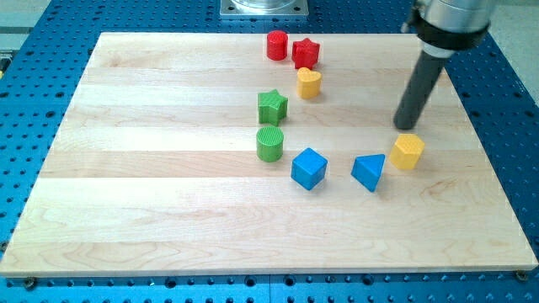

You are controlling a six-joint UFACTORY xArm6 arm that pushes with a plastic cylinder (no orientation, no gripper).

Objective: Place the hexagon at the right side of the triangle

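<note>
The yellow hexagon [408,151] sits on the wooden board, just to the right of the blue triangle [369,172] and slightly higher in the view; a small gap shows between them. My tip [405,127] is just above the hexagon in the view, very close to its top edge; contact cannot be told. The dark rod rises from it to the view's top right.
A blue cube [309,168] lies left of the triangle. A green cylinder [269,144] and green star [272,106] stand further left. A yellow heart [309,83], red star [306,54] and red cylinder [277,45] sit near the top. The board's [152,194] right edge is near the hexagon.
</note>
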